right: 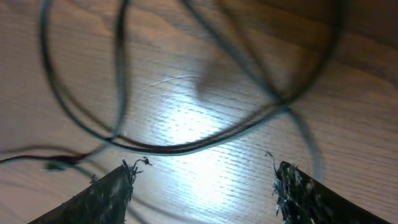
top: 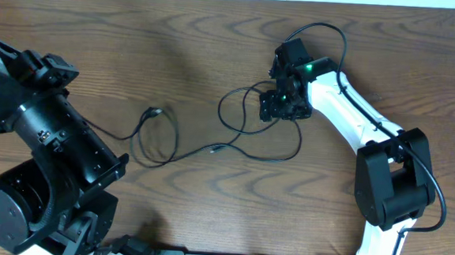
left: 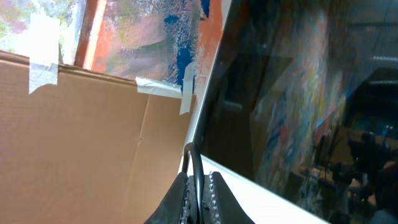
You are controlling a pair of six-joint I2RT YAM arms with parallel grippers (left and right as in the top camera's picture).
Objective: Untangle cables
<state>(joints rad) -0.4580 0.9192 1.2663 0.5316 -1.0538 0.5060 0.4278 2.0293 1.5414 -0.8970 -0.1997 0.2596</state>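
Black cord [right: 174, 150] blurred under right end effector [right: 203, 174], fingers apart, empty; left end effector [left: 199, 186] closed, facing cardboard [left: 81, 137].

- Right arm [top: 347, 111]: white with black joints, stretched forward from its base, wrist bent downward.
- Right gripper [right: 202, 186]: pointing down, fingers [right: 115, 190] spread well apart, with frayed pad edges on both tips and a wide gap between them.
- Left arm [top: 53, 133]: black, raised high, reaching out past the left edge of the overhead view.
- Left gripper [left: 199, 199]: tilted up and outward, both fingers pressed together with no gap.
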